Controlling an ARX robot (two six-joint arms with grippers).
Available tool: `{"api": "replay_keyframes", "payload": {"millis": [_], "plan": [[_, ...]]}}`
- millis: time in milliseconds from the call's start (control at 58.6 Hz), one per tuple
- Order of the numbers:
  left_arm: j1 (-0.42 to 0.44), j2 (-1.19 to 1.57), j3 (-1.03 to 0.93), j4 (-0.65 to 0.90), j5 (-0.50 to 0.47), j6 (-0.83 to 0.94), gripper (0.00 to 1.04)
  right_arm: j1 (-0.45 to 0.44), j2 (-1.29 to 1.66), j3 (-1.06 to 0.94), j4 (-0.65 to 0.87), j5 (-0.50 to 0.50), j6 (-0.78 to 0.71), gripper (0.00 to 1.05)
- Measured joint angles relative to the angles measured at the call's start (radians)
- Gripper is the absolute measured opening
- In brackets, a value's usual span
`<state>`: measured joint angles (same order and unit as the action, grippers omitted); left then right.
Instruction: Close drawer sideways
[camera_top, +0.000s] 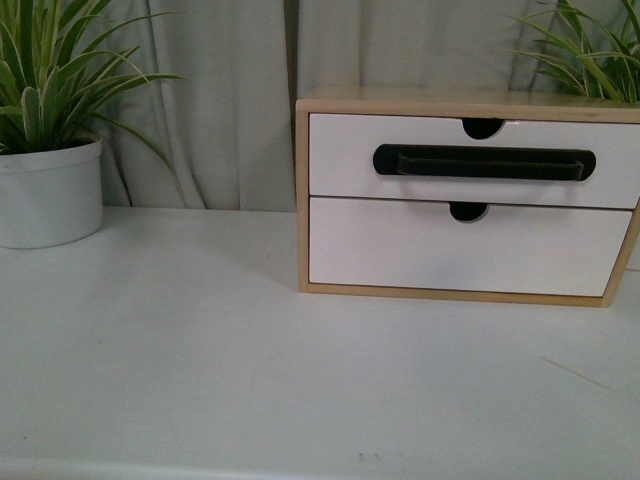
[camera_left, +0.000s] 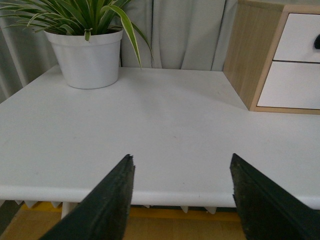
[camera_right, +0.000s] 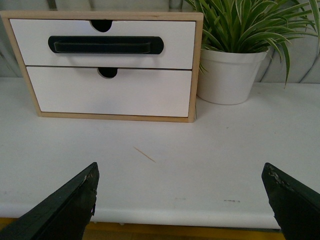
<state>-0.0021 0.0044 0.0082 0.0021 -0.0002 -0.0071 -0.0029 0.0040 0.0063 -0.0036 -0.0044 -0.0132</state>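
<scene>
The drawer (camera_top: 340, 150) is the upper one in a light-wood cabinet (camera_top: 301, 200). It has a white front, a long black bar handle (camera_top: 484, 163) and a semicircular notch in its top edge. Its front looks about level with the cabinet frame. It also shows in the right wrist view (camera_right: 175, 50), and its corner shows in the left wrist view (camera_left: 300, 35). My left gripper (camera_left: 182, 162) is open and empty at the table's front edge, far from the cabinet. My right gripper (camera_right: 180, 172) is wide open and empty at the front edge. Neither arm shows in the front view.
A plain white lower drawer (camera_top: 400, 250) sits under the handled one. A white potted plant (camera_top: 45, 190) stands at the back left, another pot (camera_right: 227, 75) right of the cabinet. A thin wooden stick (camera_right: 144, 154) lies on the white table (camera_top: 200, 350). Grey curtains hang behind.
</scene>
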Motion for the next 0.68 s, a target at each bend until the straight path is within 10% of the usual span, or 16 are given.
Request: {"api": "replay_keyframes", "payload": {"millis": [205, 683], "plan": [[0.000, 0.000, 0.000, 0.000, 0.000, 0.000, 1.00, 0.000, 0.000, 0.000, 0.000, 0.000, 0.000, 0.96], [0.000, 0.000, 0.000, 0.000, 0.000, 0.002, 0.99, 0.000, 0.000, 0.000, 0.000, 0.000, 0.000, 0.96]]}}
